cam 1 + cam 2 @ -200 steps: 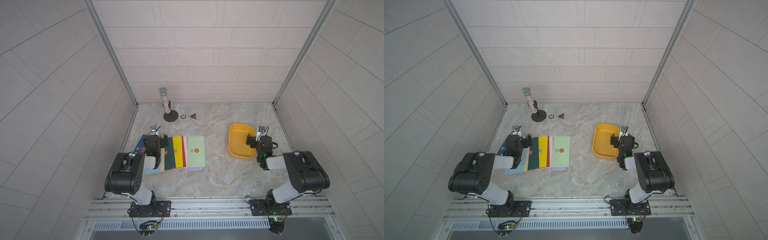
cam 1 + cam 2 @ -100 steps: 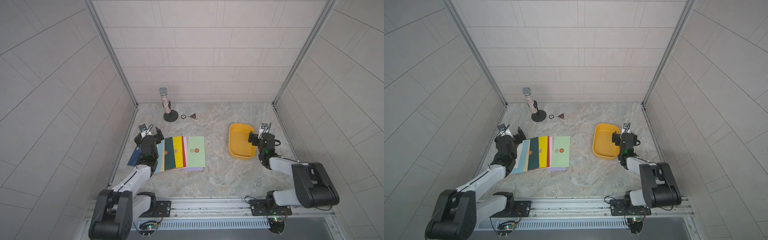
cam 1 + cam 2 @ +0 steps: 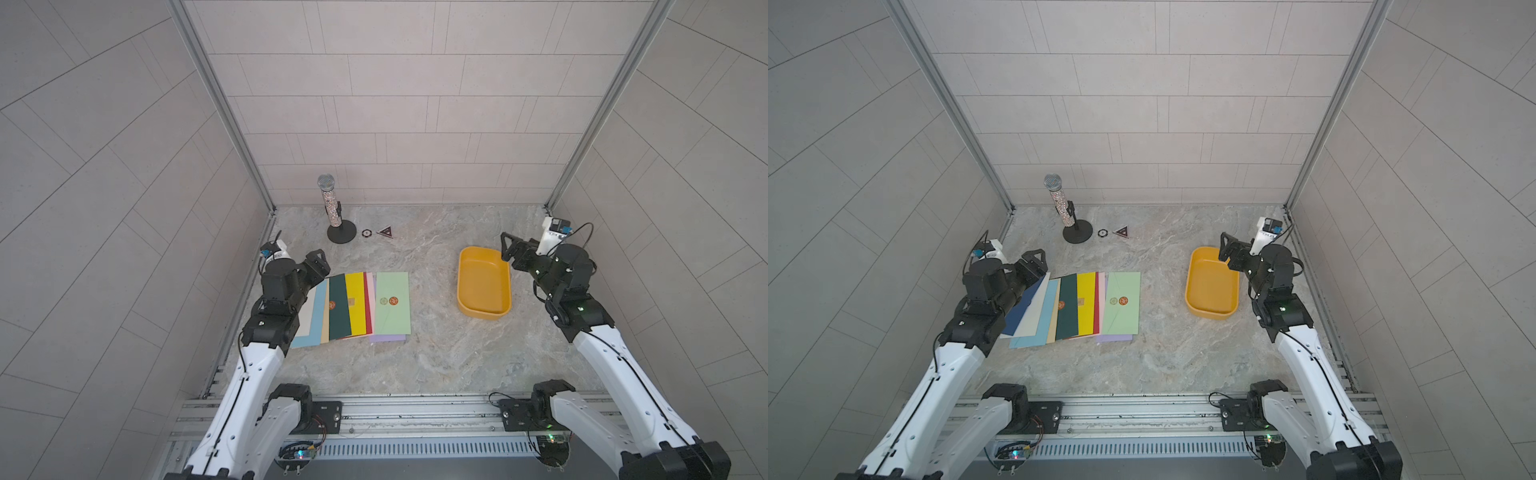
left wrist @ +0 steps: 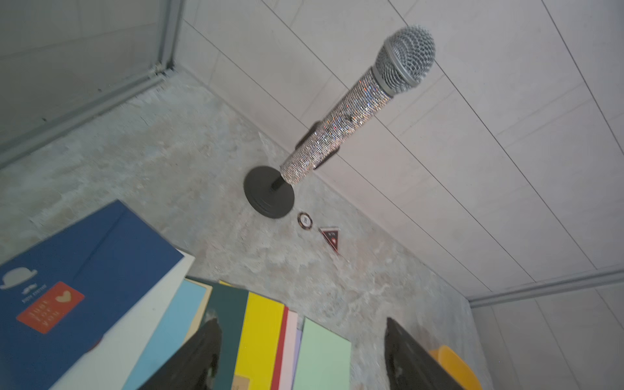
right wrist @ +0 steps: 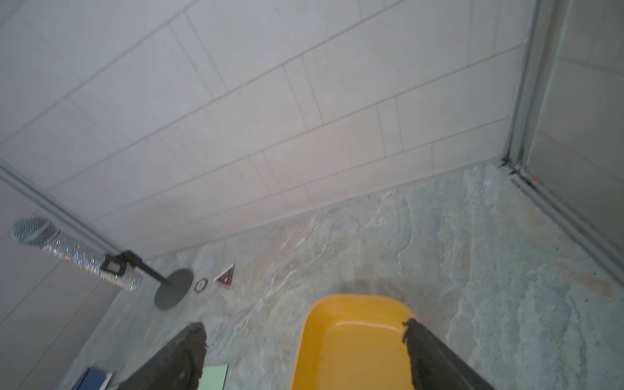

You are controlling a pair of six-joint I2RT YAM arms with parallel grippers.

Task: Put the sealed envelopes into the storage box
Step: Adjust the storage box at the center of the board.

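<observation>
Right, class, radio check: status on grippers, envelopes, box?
Left gripper, right gripper: both open, empty. Sealed envelopes fanned on table, storage box empty. Nothing in the way.

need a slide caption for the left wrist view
Left gripper open by the fanned sealed envelopes; glitter microphone, round badge and triangular badge behind.

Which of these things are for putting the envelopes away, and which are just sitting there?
For the job: the sealed envelopes, the yellow storage box.
Just lying about: the sparkly microphone on its stand, the round badge, the triangular badge.
</observation>
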